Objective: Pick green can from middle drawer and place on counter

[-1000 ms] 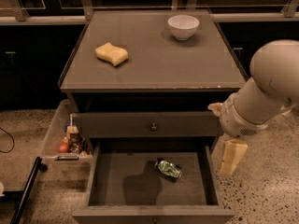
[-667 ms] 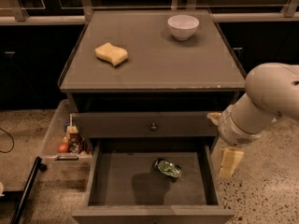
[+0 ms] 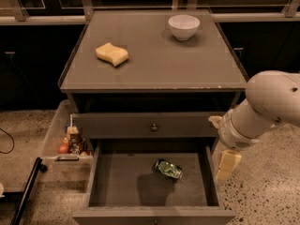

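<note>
The green can (image 3: 168,168) lies on its side on the floor of the open middle drawer (image 3: 117,184), right of centre. My gripper (image 3: 227,165) hangs outside the drawer's right wall, to the right of the can and apart from it, on the white arm (image 3: 267,104) that comes in from the right. The counter (image 3: 154,62) is the flat grey-brown top above.
A yellow wavy sponge (image 3: 112,54) lies at the counter's left and a white bowl (image 3: 183,26) at its back right. The upper drawer front with a small knob (image 3: 153,126) is closed. A tray with small items (image 3: 70,142) sits on the floor to the left.
The arm has dropped lower and shifted slightly left, bringing the gripper a little further down beside the drawer's right wall. The can has not moved.
</note>
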Tool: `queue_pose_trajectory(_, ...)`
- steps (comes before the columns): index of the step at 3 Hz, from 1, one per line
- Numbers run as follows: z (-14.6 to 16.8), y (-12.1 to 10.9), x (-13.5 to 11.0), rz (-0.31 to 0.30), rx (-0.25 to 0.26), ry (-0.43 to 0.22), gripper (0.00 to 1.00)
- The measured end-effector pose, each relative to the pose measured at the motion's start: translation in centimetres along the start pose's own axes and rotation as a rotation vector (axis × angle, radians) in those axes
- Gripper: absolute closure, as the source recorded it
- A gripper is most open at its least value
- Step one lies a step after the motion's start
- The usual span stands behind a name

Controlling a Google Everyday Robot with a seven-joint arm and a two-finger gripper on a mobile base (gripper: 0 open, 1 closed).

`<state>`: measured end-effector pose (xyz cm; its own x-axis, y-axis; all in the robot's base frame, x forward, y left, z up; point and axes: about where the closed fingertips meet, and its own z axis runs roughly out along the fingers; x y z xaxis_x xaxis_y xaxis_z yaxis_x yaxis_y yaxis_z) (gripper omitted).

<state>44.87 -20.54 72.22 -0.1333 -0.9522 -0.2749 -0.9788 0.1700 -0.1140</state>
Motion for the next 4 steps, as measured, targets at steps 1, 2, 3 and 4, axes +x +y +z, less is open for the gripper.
queue_pose_trajectory(1, 3.6, -0.3, 1.1, 0.063, 0.001, -0.033, 0.00)
queue_pose_trajectory(2, 9.1, -1.1, 1.7, 0.110, 0.004, -0.101, 0.00)
queue_pose_trajectory(3, 14.1, -0.9, 1.4, 0.112, 0.015, -0.127, 0.00)
queue_pose_trajectory(4, 18.6, -0.6, 1.3, 0.100, 0.026, -0.144, 0.00)
